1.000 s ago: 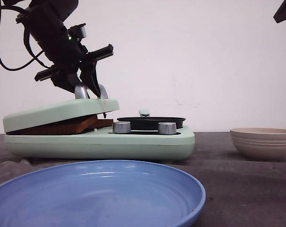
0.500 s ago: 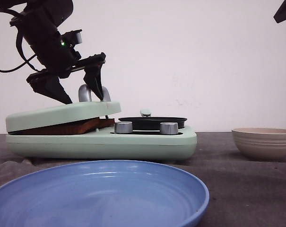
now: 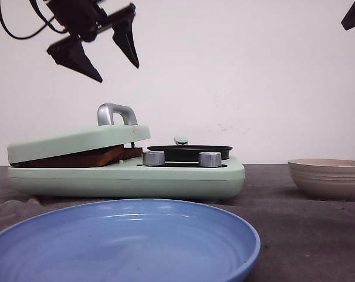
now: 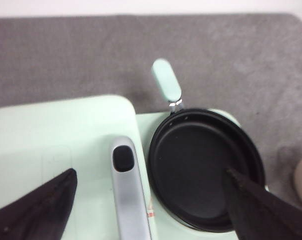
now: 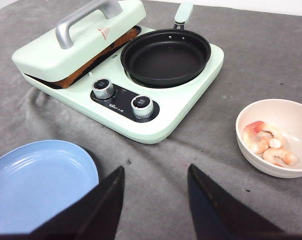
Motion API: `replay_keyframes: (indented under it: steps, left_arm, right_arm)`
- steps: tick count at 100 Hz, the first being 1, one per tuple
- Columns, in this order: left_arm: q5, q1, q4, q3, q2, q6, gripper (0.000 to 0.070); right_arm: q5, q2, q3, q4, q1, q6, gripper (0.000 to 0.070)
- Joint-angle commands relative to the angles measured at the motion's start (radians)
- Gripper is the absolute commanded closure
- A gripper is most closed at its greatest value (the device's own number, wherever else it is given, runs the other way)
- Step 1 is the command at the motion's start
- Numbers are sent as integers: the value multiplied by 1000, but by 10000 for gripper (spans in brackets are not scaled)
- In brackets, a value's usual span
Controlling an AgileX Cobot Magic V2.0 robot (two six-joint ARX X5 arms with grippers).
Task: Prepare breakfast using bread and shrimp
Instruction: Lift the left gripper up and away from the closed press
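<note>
Right gripper [image 5: 153, 200] jaws spread, empty; small orange-white shrimp [image 5: 268, 145] in beige ribbed bowl [image 5: 250, 150] at 2 o'clock, nearer this arm; left gripper [image 3: 104, 50] also open

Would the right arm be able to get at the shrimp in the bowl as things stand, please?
Probably yes. The shrimp lie uncovered in the open-topped bowl, which stands apart from the cooker. The right gripper is open, holds nothing, and nothing lies between it and the bowl.

Open left gripper [image 3: 110, 56] above lidded bread [image 3: 86, 157]
</note>
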Motion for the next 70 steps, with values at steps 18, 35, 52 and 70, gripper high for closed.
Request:
replay_keyframes:
  steps: [18, 35, 52, 70]
  left_arm:
    - [31, 30, -33, 24, -142, 20, 185]
    - [86, 65, -57, 20, -276, 41, 211]
    - [107, 93, -58, -49, -431, 58, 269]
    - [103, 113, 8, -296, -638, 32, 269]
  right_arm:
    - [27, 4, 3, 10, 6, -8, 463]
    - [28, 4, 3, 11, 6, -7, 463]
    - [34, 4, 3, 32, 6, -7, 463]
    - [60, 4, 3, 40, 5, -7, 463]
